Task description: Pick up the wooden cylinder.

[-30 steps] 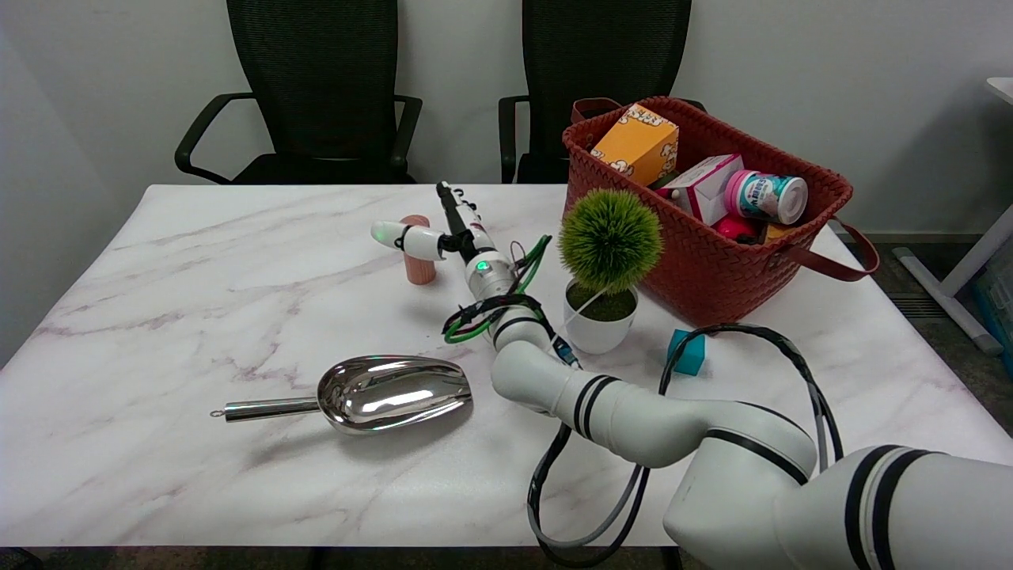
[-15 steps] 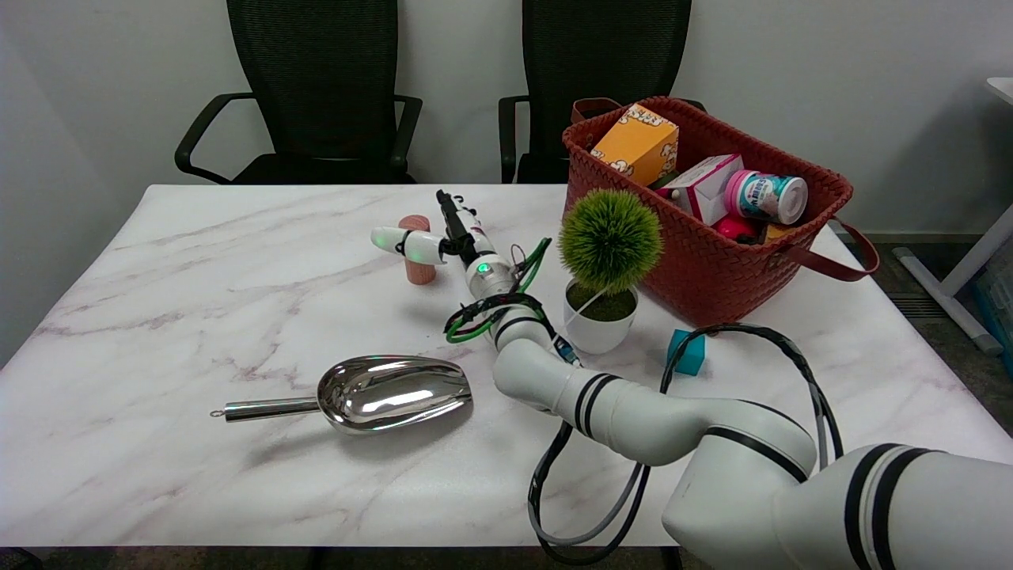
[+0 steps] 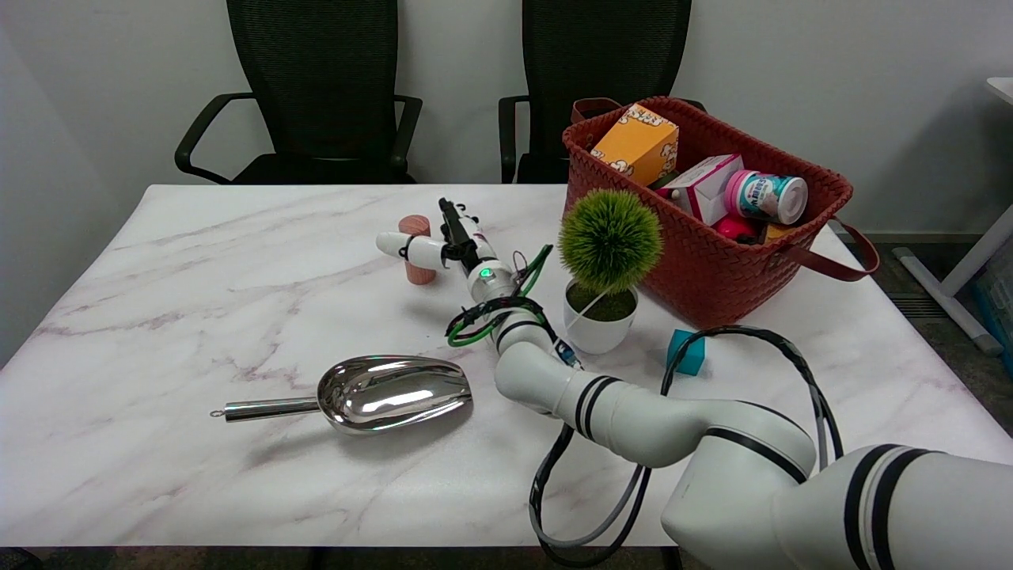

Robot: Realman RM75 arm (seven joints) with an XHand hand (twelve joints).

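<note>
One wooden cylinder stands upright on the marble table, and we see the right hand just beside it, a white finger crossing its front, though we cannot tell whether it grips.

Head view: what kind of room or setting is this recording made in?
Probably an office or lab room: two black office chairs behind a marble-patterned table, plain white wall, and test props such as a red basket and metal scoop.
</note>
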